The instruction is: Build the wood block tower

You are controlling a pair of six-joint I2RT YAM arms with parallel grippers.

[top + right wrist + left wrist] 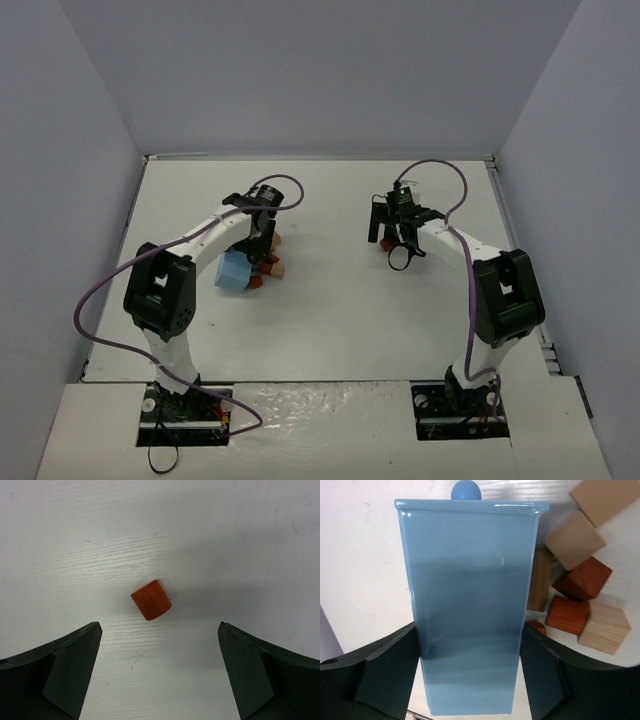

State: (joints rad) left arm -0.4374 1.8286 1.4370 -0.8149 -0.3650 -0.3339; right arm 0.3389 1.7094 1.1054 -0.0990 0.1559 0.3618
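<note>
Left end effector [470, 672] closed on the light-blue box [470, 590], a finger pressed to each long side; a round blue knob [466, 490] shows at the box's far end. In the overhead view the box sits tilted on the left half of the white worktop [330, 320]; whether it rests on the surface or is lifted cannot be told. The wood blocks [580, 575] lie in a tight cluster just right of the box: three light tan, three reddish-brown, and one darker brown piece touching the box's right side and partly hidden behind it. The blocks touch one another; whether any sits on top of another is unclear. Right end effector [159, 626] is on the right half of the worktop, well apart from the cluster, jaws spread wide and holding nothing. A lone reddish-orange block [151, 600] lies on the bare worktop just beyond the gap between the fingers, touching neither of them
</note>
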